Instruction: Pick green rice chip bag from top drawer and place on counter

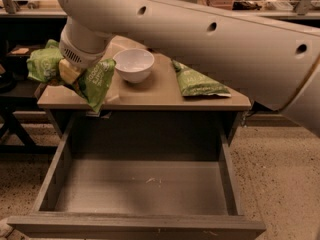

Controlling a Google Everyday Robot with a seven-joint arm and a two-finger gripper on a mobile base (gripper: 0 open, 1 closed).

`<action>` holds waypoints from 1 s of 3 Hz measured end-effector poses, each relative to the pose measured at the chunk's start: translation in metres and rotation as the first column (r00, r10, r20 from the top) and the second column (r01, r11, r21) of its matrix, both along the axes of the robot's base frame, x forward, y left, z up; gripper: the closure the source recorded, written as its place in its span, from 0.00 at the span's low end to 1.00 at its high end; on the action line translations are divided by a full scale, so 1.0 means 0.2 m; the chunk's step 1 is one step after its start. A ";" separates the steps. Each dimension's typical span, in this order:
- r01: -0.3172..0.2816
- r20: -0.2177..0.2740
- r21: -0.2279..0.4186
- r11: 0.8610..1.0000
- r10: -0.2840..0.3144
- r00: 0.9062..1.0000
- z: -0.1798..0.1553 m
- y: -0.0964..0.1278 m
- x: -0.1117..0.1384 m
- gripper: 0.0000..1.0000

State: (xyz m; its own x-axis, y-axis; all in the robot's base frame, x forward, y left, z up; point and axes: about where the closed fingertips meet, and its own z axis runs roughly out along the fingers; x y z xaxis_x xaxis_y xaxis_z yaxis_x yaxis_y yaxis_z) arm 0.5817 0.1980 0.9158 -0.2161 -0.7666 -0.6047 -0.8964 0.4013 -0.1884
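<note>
The green rice chip bag (92,81) is puffy and lime green and hangs over the left part of the counter (155,91). My gripper (70,71) is shut on the bag's middle, at the counter's left edge, with the bag bulging out on both sides of it. The bag's lower tip is near the counter's front left edge. The top drawer (140,189) is pulled open below the counter, and its flat grey bottom is bare. My large white arm crosses the upper part of the view.
A white bowl (134,64) stands on the counter just right of the held bag. A flatter green bag (197,81) lies on the counter's right part. Dark shelving stands to the left, and speckled floor lies around the cabinet.
</note>
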 end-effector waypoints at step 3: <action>0.098 -0.143 0.035 0.995 -0.092 0.985 -0.17 0.03 0.37 1.00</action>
